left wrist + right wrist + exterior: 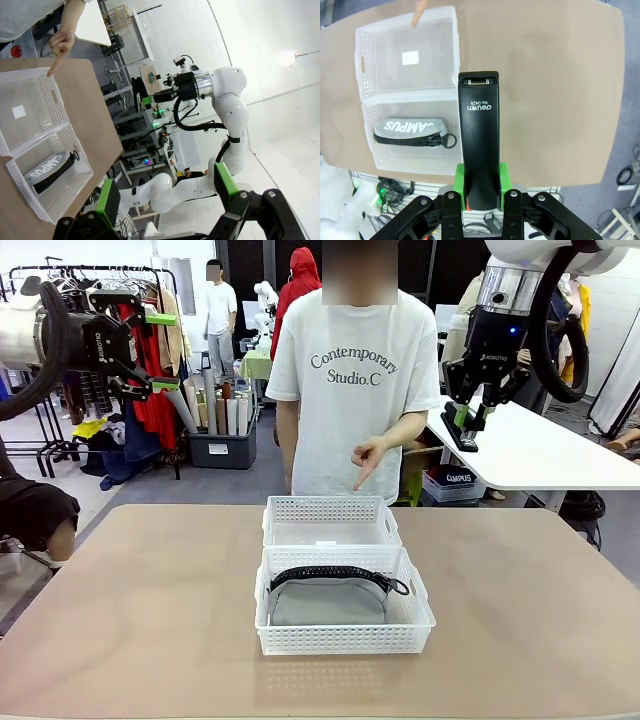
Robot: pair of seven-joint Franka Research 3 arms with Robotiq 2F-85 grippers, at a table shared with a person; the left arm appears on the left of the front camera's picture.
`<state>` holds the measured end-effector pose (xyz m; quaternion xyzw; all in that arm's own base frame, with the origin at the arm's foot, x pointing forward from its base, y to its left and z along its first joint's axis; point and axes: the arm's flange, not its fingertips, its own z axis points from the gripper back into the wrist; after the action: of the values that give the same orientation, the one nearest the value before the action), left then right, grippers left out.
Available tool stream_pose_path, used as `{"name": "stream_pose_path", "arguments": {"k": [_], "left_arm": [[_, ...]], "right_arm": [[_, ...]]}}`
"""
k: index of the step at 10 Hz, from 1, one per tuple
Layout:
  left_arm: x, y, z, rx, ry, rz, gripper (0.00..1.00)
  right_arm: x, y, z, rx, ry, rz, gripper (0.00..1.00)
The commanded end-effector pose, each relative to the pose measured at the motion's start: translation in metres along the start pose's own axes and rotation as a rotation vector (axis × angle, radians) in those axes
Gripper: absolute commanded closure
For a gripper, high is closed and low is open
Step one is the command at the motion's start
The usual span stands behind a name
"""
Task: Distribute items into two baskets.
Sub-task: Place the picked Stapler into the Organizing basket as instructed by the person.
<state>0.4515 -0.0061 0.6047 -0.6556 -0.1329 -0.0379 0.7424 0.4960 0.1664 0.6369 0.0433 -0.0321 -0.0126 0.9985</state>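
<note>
Two white lattice baskets stand end to end in the middle of the table. The nearer, larger basket holds the grey pouch with its black zipper edge. The farther basket has nothing in it but its label. High above the table's right side, my right gripper is shut on the black stapler. My left gripper is open and empty, raised at the upper left. The person's hand points down at the farther basket.
The person stands at the far edge, right behind the baskets. Bare tan tabletop lies to both sides of the baskets. A white table and clothes racks are beyond the far edge, off my table.
</note>
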Motion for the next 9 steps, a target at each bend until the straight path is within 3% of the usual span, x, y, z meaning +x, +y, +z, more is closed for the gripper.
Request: {"name": "stream_pose_path", "arguments": {"k": [1,5,9], "left_arm": [[-0.001,-0.002,-0.001,-0.003,-0.006,0.004,0.0],[-0.001,-0.002,-0.001,-0.003,-0.006,0.004,0.0],[-0.001,-0.002,-0.001,-0.003,-0.006,0.004,0.0]], "right_arm": [[0.005,0.01,-0.007,0.021,-0.062,0.185,1.0],[0.028,0.077,-0.017,-0.047,-0.107,0.623,1.0],[0.036,0.147,-0.05,-0.164,-0.124,0.931,1.0]]}}
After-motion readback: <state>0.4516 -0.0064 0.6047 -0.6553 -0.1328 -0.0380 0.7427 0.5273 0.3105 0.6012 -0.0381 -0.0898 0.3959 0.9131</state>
